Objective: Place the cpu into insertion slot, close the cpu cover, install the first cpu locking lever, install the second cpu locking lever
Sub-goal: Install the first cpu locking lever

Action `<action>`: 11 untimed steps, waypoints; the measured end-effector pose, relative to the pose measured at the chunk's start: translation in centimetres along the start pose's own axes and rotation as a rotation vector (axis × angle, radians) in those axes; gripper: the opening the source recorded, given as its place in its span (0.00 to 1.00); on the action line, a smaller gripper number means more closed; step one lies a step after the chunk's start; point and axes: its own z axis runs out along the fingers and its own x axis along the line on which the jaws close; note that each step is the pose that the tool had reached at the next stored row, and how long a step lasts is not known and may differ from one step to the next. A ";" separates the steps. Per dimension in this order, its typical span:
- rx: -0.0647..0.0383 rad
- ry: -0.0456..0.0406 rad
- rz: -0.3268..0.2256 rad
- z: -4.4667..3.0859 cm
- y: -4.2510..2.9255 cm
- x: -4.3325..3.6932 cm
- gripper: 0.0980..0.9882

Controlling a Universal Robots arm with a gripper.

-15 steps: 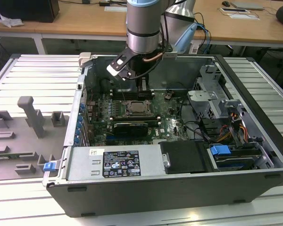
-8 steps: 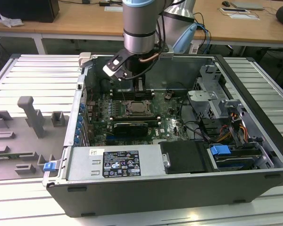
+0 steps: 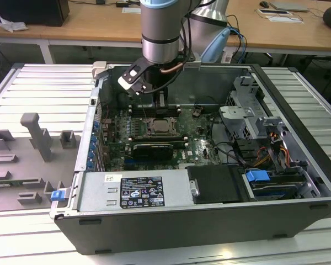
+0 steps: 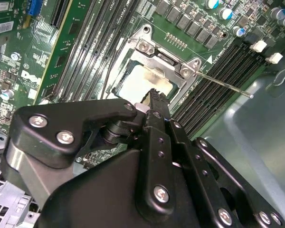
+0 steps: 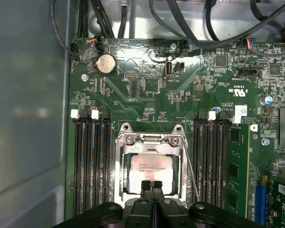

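Green motherboard point(image 5: 147, 95), memory slots point(image 5: 90, 161) flanking cpu point(image 5: 149, 166), gripper point(image 5: 151, 184) above

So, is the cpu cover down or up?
Down: in the first wrist view the cpu cover lies flat, framing the cpu in its window.

In the exterior view, the room straight above the slot point(image 3: 161, 127) is open. My gripper point(image 3: 160, 105) hangs there, fingers pressed together. From the slot, a dark card point(image 3: 153, 149) lies at 6 o'clock, cables point(image 3: 223, 148) at 4, the drive cage point(image 3: 248, 113) at 3 and the case wall point(image 3: 95, 130) at 9. In the first wrist view, a thin lever point(image 5: 190, 166) runs just beside the cover point(image 5: 149, 139).
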 end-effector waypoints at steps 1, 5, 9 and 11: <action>0.000 -0.0002 0.000 -0.14 -0.01 -0.01 0.01; 0.000 -0.0002 0.000 -2.45 0.10 0.08 0.01; 0.000 0.0014 -0.031 -3.56 0.15 0.11 0.01; 0.001 0.0041 -0.095 -3.55 0.15 0.10 0.01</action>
